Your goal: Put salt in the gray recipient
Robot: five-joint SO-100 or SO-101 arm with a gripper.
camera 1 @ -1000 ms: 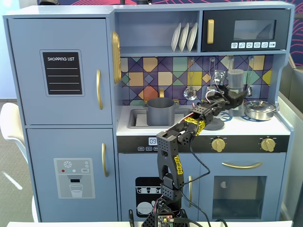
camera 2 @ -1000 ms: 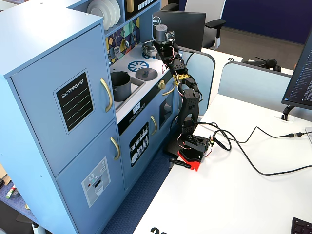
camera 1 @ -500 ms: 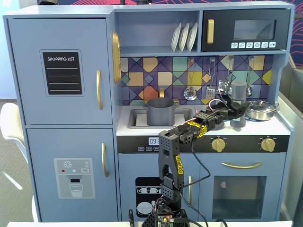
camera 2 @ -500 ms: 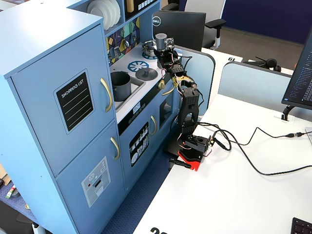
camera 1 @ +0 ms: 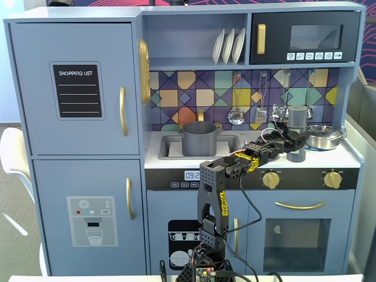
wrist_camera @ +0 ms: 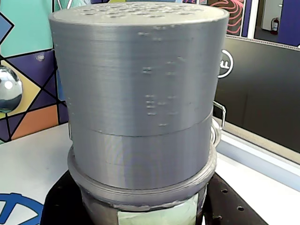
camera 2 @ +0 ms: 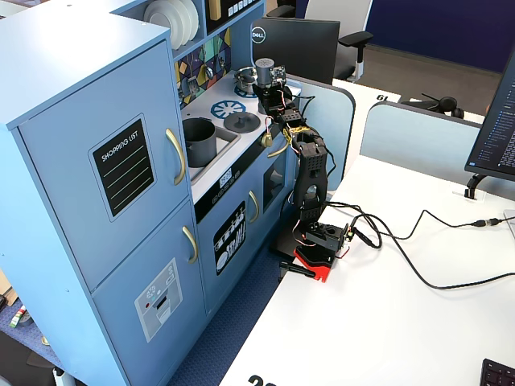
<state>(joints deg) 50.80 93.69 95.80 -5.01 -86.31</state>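
My gripper [camera 1: 295, 143] has its fingers closed around the salt [camera 1: 297, 132], gripping the shaker low on its body while it stands upright on the right side of the toy kitchen counter [camera 1: 343, 157]. In the wrist view the salt [wrist_camera: 140, 108] fills almost the whole frame: I see its ribbed gray cylinder, the perforated top and a sliver of pale green label at the bottom edge, with the black gripper body showing just beneath it. From one fixed view the arm [camera 1: 212, 208] rises from its base in front of the kitchen and reaches up and to the right across the stove knobs [camera 1: 271, 180] to the shaker. Just right of the salt sits a shiny steel pan [camera 1: 324, 137]. The gray recipient [camera 1: 199, 138] stands in the sink [camera 1: 170, 147], well to the left of the shaker in that view and apart from it. In the other fixed view I see the gray recipient [camera 2: 198, 141] in the sink, a flat round lid [camera 2: 241, 122] on the counter between it and the salt [camera 2: 264, 75], and the arm's base [camera 2: 320, 242] on the white table [camera 2: 378, 322].
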